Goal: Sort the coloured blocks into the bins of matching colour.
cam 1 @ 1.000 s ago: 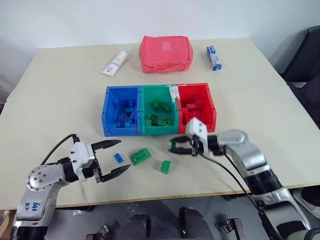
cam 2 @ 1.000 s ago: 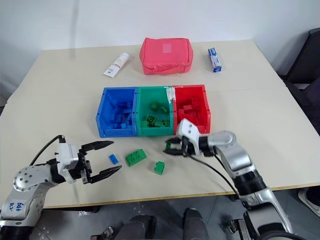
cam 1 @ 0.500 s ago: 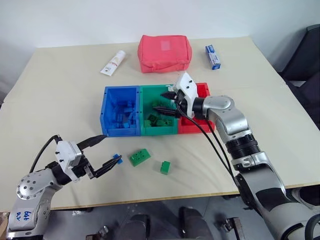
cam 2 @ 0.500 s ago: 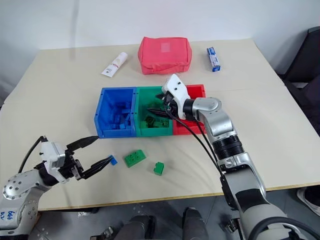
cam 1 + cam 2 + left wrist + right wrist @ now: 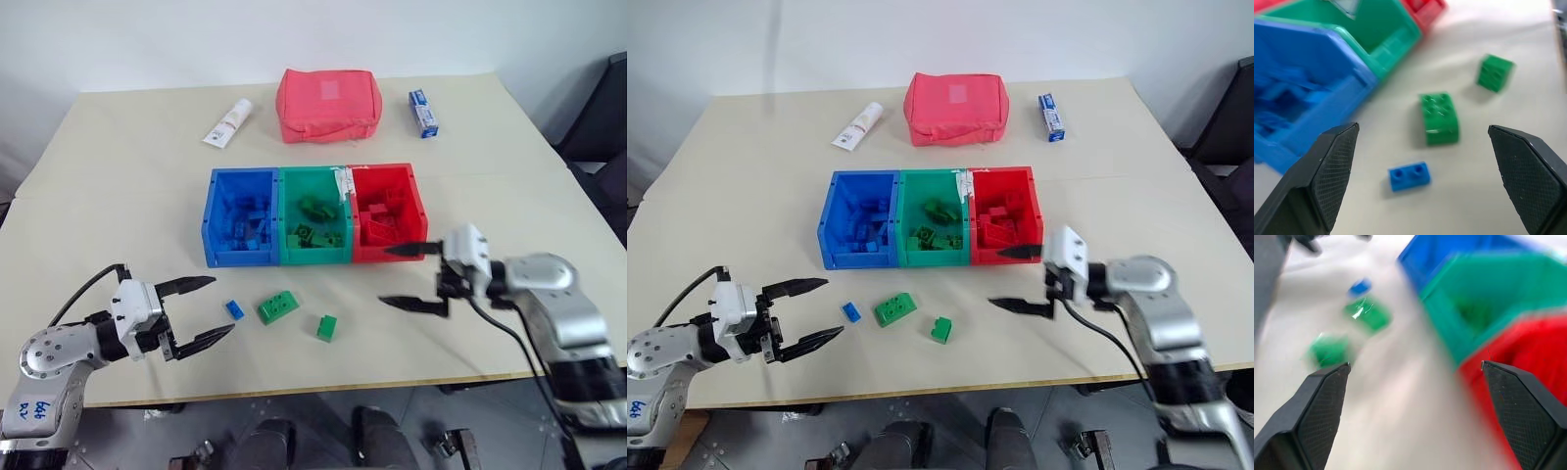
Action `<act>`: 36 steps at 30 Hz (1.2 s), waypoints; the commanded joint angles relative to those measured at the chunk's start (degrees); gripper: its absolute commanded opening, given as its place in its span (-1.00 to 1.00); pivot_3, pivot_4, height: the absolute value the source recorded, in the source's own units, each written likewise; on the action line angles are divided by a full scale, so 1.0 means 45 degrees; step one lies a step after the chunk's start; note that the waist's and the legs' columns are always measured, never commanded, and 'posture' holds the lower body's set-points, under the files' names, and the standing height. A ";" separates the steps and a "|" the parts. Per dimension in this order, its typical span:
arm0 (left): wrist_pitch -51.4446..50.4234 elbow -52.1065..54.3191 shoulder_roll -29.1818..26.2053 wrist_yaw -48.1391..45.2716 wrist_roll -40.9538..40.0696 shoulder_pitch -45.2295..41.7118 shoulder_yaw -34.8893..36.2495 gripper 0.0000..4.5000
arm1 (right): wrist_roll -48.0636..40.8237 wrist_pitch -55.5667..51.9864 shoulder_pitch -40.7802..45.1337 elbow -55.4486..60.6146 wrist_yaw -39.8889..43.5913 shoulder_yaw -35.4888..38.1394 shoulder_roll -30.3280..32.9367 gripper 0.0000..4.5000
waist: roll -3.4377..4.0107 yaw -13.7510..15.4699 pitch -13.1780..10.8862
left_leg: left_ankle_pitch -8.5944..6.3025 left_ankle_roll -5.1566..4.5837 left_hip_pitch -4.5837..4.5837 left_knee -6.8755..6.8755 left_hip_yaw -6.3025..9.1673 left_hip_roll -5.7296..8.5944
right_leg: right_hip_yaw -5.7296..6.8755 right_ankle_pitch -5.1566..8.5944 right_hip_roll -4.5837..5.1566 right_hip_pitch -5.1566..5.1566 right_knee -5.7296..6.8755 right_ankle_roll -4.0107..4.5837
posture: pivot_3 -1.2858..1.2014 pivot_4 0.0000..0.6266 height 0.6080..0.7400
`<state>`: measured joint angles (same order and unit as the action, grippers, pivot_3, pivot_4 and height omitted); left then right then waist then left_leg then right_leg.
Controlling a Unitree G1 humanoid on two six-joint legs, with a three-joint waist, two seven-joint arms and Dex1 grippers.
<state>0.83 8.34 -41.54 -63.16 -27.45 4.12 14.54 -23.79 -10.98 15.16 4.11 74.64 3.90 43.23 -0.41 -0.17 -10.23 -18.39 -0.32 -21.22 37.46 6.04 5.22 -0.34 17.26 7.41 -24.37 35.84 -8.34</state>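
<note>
Both grippers – left (image 5: 196, 311), right (image 5: 407, 276) – are held wide and empty over the tabletop, ready for loose blocks (image 5: 276, 307).

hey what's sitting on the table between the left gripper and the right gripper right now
Three loose blocks, seen in the left eye view between the left gripper and right gripper: a small blue brick, a wide green brick, and a smaller green brick.

No legible text on tube (image 5: 226, 123), carton (image 5: 422, 112)

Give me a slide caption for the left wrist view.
Open left gripper frames a blue block and two green blocks beside the bins.
</note>
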 commanded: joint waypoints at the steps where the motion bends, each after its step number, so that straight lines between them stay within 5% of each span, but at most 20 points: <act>1: 0.0300 -0.0187 -0.0093 -0.0555 -0.0029 -0.0466 -0.0264 1.00 | 0.0098 0.1293 -0.1075 -0.0237 0.0212 0.1363 0.0828 0.99 | 0.0000 0.0018 0.0000 | 0.0001 -0.0001 0.0005 0.0008 -0.0013 -0.0005 | 0.0004 -0.0006 0.0003 0.0002 0.0000 -0.0011 | 0.03 -0.52 1.00; 8: 0.0556 -0.0290 0.0092 -0.1103 0.0170 -0.0598 -0.1044 1.00 | -0.0213 0.0064 -0.1764 0.1319 -0.0066 0.0491 0.1187 0.99 | 0.0001 -0.0086 0.0001 | -0.0001 0.0001 0.0023 0.0011 -0.0043 -0.0032 | -0.0006 -0.0013 0.0002 0.0004 0.0003 -0.0020 | 0.03 -0.52 1.00; 18: 0.0408 0.0084 0.0021 -0.1107 0.0112 -0.0581 -0.1254 1.00 | 0.1126 -0.3480 0.1058 0.2723 -0.2210 -0.4462 -0.1558 0.99 | 0.0000 0.0089 0.0000 | -0.0013 0.0015 -0.0001 0.0030 -0.0014 -0.0036 | 0.0017 -0.0028 0.0001 -0.0004 -0.0006 0.0008 | 0.03 -0.52 1.00; 23: 0.0293 0.0688 0.0053 -0.0797 0.0086 0.0125 -0.1088 1.00 | 0.2862 -0.3027 0.1875 0.1374 -0.3204 -0.6172 -0.2802 0.99 | -0.0010 -0.0009 0.0006 | -0.0037 -0.0032 -0.0009 0.0056 -0.0014 0.0001 | 0.0012 -0.0031 0.0012 0.0002 -0.0008 0.0003 | 0.03 -0.52 1.00; 26: 0.0226 0.0882 0.0055 -0.0603 0.0070 0.0288 -0.1010 1.00 | 0.3010 -0.2848 0.1896 0.1257 -0.3118 -0.6202 -0.2878 0.71 | -0.0010 -0.0002 0.0006 | -0.0036 -0.0027 -0.0003 0.0058 -0.0030 -0.0011 | 0.0006 -0.0033 0.0004 -0.0005 0.0002 0.0000 | 0.03 -0.52 1.00; 33: 0.0175 0.1018 0.0215 -0.0080 0.0011 0.0311 -0.0901 1.00 | 0.2583 -0.2834 0.2134 0.1361 -0.2819 -0.5520 -0.2490 -0.33 | -0.0010 0.0023 0.0006 | -0.0035 -0.0025 0.0000 0.0067 -0.0028 -0.0008 | 0.0007 -0.0033 0.0001 0.0003 0.0005 0.0000 | 0.03 -0.52 1.00; 36: -0.0071 0.1096 0.0509 0.0476 -0.0233 0.0149 -0.0765 1.00 | 0.1872 -0.3437 0.2775 0.1483 -0.3030 -0.4692 -0.2825 -0.35 | -0.0010 0.0007 0.0006 | -0.0035 -0.0026 -0.0003 0.0067 -0.0028 -0.0008 | 0.0007 -0.0033 0.0001 0.0001 0.0006 -0.0001 | 0.03 -0.52 1.00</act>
<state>1.00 10.90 -39.65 -62.49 -26.90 5.25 9.65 -12.76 -25.35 25.33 9.27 61.66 -20.75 31.30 -0.46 -0.14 -10.20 -18.55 -0.43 -21.23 37.76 5.91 5.17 -0.31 17.12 7.41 -24.37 35.87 -8.35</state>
